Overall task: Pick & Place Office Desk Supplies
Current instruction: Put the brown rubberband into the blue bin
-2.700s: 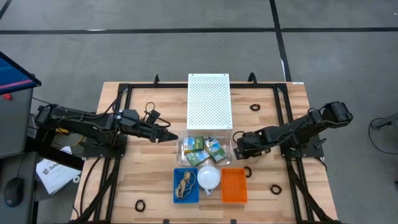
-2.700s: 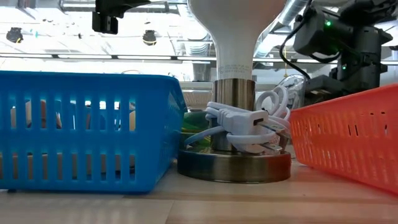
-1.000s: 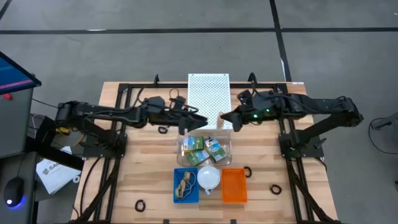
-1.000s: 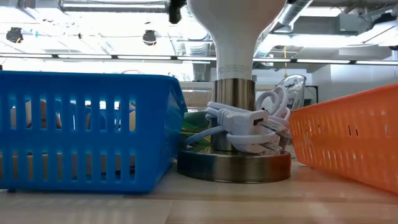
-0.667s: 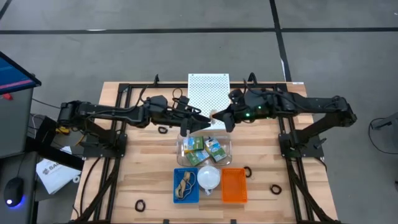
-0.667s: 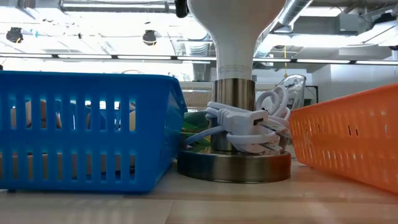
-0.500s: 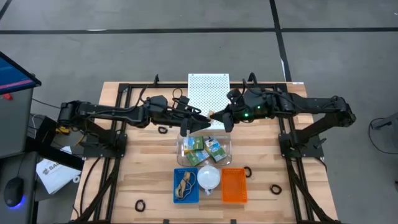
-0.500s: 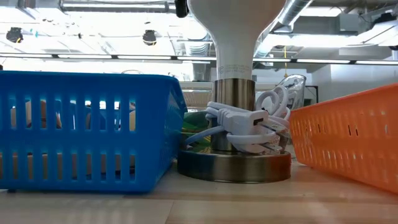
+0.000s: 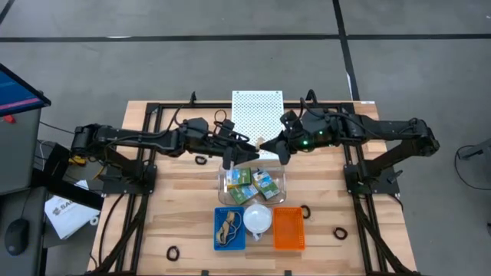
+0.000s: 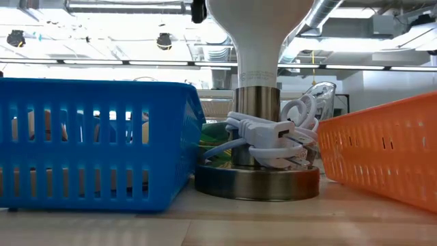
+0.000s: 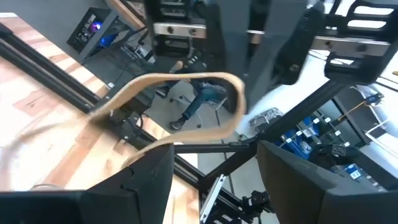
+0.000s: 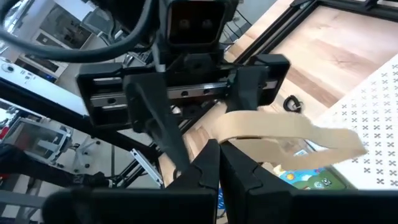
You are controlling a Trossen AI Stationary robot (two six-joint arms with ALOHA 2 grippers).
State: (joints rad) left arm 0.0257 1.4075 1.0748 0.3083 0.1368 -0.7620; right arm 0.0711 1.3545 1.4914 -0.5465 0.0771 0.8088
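Tan rubber band (image 12: pixel 283 138) between both tools, midair.

Both grippers, left (image 9: pixel 249 152) and right (image 9: pixel 270 146), meet above the clear tray (image 9: pixel 225 184)

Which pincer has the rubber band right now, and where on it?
The right pincer is shut on the near end of the tan rubber band. The left pincer is open beyond its far end.

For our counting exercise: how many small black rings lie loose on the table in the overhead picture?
4 black rings: one beside the left arm, one beside the orange basket, one farther right, one front left. The arms may hide others.
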